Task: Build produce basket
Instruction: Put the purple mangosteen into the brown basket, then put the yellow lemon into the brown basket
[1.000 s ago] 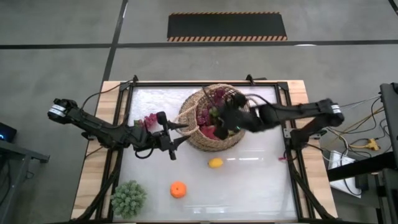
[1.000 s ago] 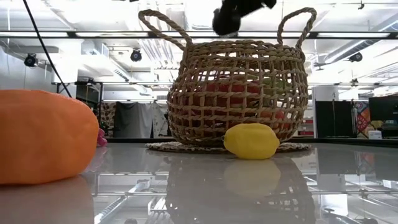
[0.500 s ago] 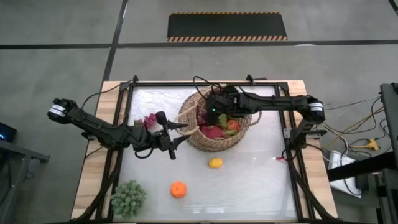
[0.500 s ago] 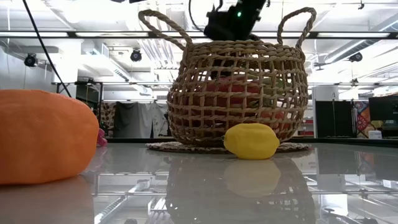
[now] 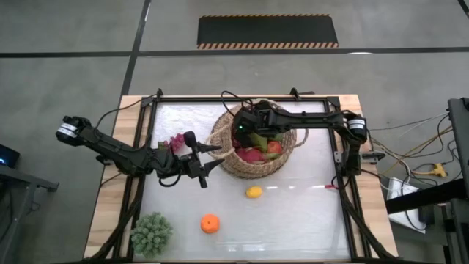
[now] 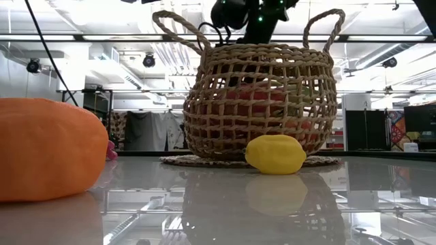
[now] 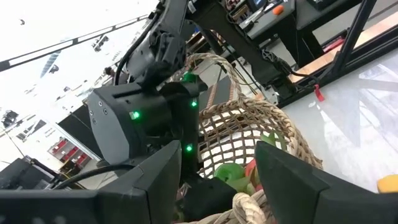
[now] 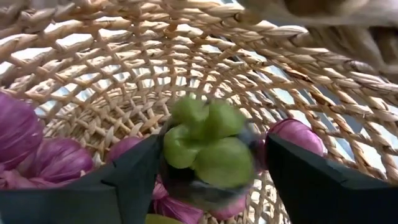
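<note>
glossy white worktop [image 5: 293, 213]: right end effector [image 5: 245, 128] has swung over the basket [image 5: 253, 165], its fingers now spreading around a green-topped fruit [image 8: 208, 149], likely releasing it inside. left end effector [image 5: 212, 150] stays part open beside the basket; lemon [image 5: 253, 192] and orange [image 5: 210, 223] remain outside.

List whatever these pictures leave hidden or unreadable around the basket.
- Basket contents: in the high view the right arm covers most; in the low view the weave screens them.
- Item between the right tool fingers: right wrist view, blurred green and purple; gripped or falling, unclear.
- Left tool beside the basket: left wrist view, bottom edge crops the fingers.
</note>
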Controlling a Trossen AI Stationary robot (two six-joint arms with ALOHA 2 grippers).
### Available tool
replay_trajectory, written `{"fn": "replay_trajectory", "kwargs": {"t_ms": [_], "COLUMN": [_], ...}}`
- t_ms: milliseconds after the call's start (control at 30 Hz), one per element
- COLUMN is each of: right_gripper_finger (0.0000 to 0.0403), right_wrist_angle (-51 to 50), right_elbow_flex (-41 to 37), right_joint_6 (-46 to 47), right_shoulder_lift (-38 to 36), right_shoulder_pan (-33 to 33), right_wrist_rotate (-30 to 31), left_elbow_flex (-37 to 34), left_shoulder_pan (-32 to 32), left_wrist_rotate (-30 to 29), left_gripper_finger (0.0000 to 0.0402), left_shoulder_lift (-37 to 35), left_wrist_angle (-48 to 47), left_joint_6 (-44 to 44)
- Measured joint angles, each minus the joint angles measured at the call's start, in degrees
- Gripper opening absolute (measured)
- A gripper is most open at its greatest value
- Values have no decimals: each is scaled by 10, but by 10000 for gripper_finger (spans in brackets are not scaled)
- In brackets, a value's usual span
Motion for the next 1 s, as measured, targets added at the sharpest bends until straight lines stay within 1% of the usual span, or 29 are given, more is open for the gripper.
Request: {"fn": "replay_trajectory", "kwargs": {"t_ms": [133, 233, 400, 567, 667, 833, 867, 933, 1000], "right_gripper_finger": [296, 304, 302, 292, 287, 281, 281, 282, 283], "right_wrist_angle": [-2, -6, -25, -39, -41, -38, -37, -33, -33], "right_elbow_flex": [0, 0, 0, 0, 1, 0, -1, -6, -14], "right_joint_6": [-12, -10, 5, 20, 20, 32, 34, 36, 36], "right_shoulder_lift": [-3, -22, -69, -127, -160, -192, -195, -195, -190], "right_shoulder_pan": [0, 9, 43, 106, 151, 234, 251, 287, 320], "right_wrist_rotate": [0, -6, -7, -10, -53, -178, -194, -201, -192], "left_elbow_flex": [0, 0, 0, 0, 0, 0, 0, 0, 0], "left_shoulder_pan": [0, 0, 0, 0, 0, 0, 0, 0, 0], "left_wrist_rotate": [0, 0, 0, 0, 0, 0, 0, 0, 0], "left_gripper_finger": [190, 190, 190, 190, 190, 190, 190, 190, 190], "left_shoulder_lift": [0, 0, 0, 0, 0, 0, 0, 0, 0], "left_wrist_angle": [0, 0, 0, 0, 0, 0, 0, 0, 0], "left_joint_6": [0, 0, -4, -5, -5, -5, -5, -5, -5]}}
